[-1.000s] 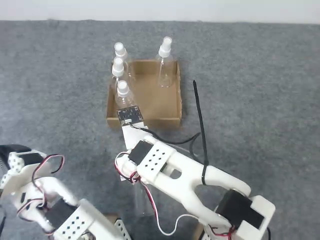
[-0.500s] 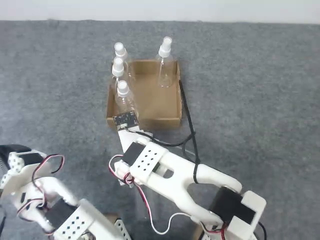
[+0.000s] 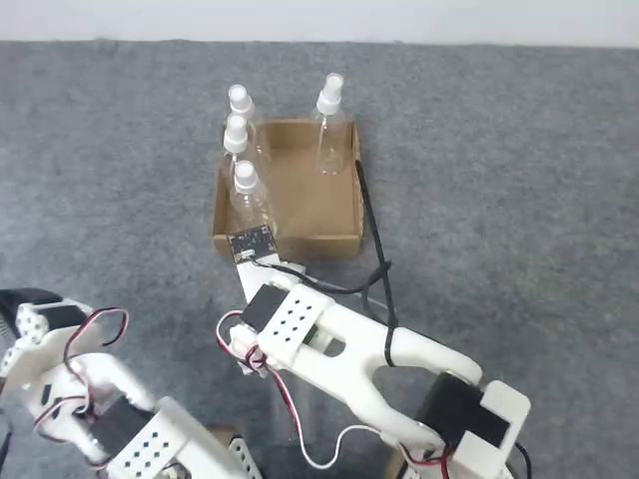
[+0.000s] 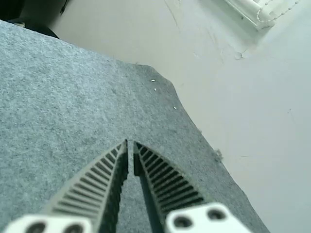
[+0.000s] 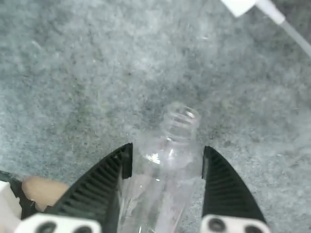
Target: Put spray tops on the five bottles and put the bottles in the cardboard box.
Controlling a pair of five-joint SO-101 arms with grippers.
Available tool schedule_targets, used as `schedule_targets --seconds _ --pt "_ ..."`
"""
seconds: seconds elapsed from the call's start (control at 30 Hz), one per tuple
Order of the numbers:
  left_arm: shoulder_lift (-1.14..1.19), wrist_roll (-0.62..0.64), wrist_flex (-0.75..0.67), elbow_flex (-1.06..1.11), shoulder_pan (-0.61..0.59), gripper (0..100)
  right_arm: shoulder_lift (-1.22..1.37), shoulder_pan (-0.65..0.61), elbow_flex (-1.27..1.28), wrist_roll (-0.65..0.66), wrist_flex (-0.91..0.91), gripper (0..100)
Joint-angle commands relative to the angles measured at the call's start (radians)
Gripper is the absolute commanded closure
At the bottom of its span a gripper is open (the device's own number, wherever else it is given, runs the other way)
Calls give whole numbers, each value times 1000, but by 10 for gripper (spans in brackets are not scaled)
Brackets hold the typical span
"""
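A clear bottle without a top point(image 5: 167, 145) sits between the fingers of my right gripper point(image 5: 166, 150), which is shut on its sides, open neck pointing away over the carpet. A loose white spray top point(image 5: 240, 6) with its tube lies on the carpet beyond the neck. In the high view the right arm point(image 3: 300, 319) reaches toward the cardboard box point(image 3: 339, 239). Three capped bottles point(image 3: 247, 185) line the box's left wall and one point(image 3: 329, 100) stands at its back right. My left gripper point(image 4: 130, 143) is shut on nothing, raised above the carpet at the front left.
Grey carpet covers the table, with a white wall beyond its far edge point(image 4: 194, 121). A black cable point(image 3: 371, 230) runs from the right arm past the box's right wall. A small tan object point(image 5: 43, 187) lies beside the right gripper.
The right arm has shifted a little to the left, and its black cable now lies along the box's right wall. The left arm and the capped bottles have not moved.
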Motion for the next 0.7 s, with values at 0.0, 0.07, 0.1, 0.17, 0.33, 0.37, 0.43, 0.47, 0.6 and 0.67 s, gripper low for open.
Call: schedule_targets --seconds 0.0,0.07,0.1,0.17,0.33,0.37,0.43,0.47,0.6,0.67 --pt "-15 -5 -29 -12 3 988 -22 4 -57 98 16 872" --pt "-15 -5 -29 -12 3 988 -22 22 -58 167 16 872" --pt "-15 -5 -29 -10 3 988 -22 31 -61 210 16 872" --pt "-15 -5 -29 -10 3 988 -24 54 -63 315 16 872" --pt "-15 -5 -29 -10 3 988 -24 79 -74 598 15 875" --pt "-15 -5 -29 -10 3 988 -24 81 -77 637 15 875" --pt "-15 -5 -29 -10 3 988 -24 81 -84 697 15 875" --pt "-15 -5 -29 -10 3 988 -24 81 -86 715 15 875" --pt "-15 -5 -29 -10 3 988 -24 79 -86 727 8 872" --pt "-15 -5 -29 -10 3 988 -24 79 -86 726 7 871"
